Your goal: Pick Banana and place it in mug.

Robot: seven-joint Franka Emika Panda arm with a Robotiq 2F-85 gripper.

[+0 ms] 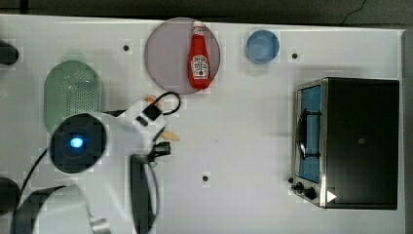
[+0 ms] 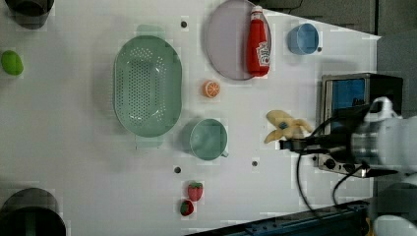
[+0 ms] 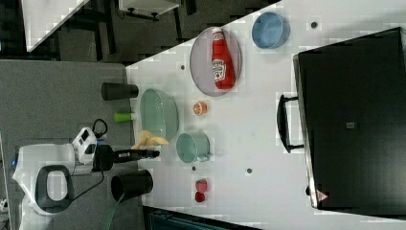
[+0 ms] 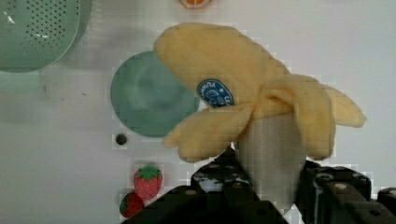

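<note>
Grip: I am seeing the gripper (image 4: 261, 196) clenching the banana (image 4: 243, 98), lifted clear of the table.
Mug (image 2: 209, 139): sitting beside the basket (image 2: 147, 86).
Risk: floppy peel flaps catching the rim, so I am expecting a snag or spill.

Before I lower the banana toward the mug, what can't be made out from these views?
- Top view: the arm covers the mug; only the banana's tip shows.
- Wrist view: the banana hides part of the mug, handle included.
- Left and right views: whether the banana is over the mug or beside it, and how high it hangs.
</note>
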